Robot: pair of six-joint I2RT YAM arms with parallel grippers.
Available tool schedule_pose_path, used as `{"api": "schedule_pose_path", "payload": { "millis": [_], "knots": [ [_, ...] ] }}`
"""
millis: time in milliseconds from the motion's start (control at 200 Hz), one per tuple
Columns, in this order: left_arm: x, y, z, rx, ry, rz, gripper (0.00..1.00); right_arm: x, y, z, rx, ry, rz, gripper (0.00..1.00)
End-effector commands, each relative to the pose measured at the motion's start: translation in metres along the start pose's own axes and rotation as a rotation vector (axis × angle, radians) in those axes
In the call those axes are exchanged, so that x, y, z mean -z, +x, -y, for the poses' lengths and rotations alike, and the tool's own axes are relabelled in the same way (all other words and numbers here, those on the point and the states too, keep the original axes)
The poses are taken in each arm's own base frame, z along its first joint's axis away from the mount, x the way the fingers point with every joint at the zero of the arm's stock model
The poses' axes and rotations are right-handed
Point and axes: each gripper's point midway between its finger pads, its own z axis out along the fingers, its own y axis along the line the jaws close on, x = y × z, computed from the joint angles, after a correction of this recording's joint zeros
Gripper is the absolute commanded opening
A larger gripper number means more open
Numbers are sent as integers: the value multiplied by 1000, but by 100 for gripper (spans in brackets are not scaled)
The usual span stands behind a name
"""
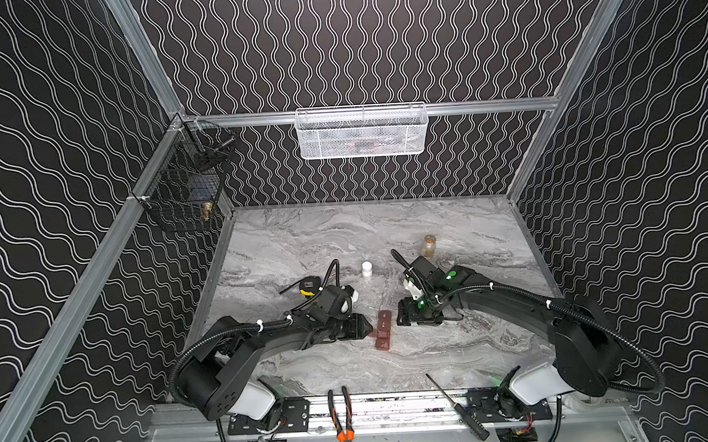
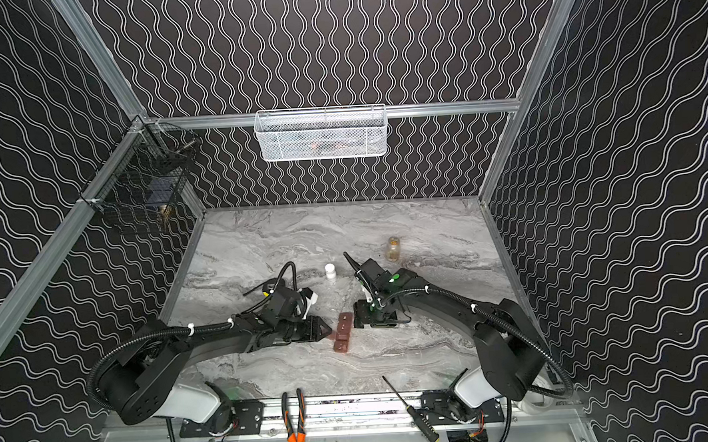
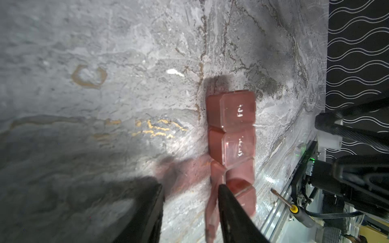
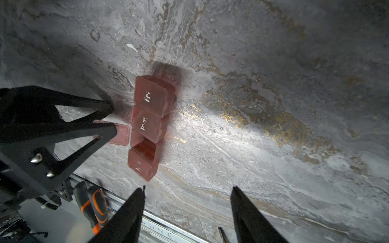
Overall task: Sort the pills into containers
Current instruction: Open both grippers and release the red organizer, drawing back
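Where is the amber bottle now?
In both top views the amber bottle stands right of centre on the marble table, just behind the right arm, with the white cap to its left.

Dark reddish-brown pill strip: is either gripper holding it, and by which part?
Nothing is clamped. The left gripper has jaws apart, one finger against the flipped-open lid of the dark reddish-brown plastic four-compartment strip. The right gripper is open, empty.

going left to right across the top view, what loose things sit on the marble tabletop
black-and-yellow round object → small white bottle → reddish-brown pill containers → amber bottle
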Motion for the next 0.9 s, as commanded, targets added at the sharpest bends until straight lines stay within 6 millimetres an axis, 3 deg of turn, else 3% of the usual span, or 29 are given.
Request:
{"api": "schedule_pose_path", "payload": {
  "millis": [0,145,566,761,896],
  "knots": [
    [-1,4,-8,-1,-21,-7,44,-1,-2,-2,11,-7,8,67],
    [1,6,-4,2,0,-5,43,-3,-2,-1,10,-4,1,67],
    [19,-10,29,-15,107,43,58,10,-15,-2,13,9,38,67],
    [33,-18,44,-28,138,81,61,27,-37,8,-25,27,86,69],
    [46,-26,51,-53,127,114,64,47,-64,17,-71,52,146,70]
  ]
}}
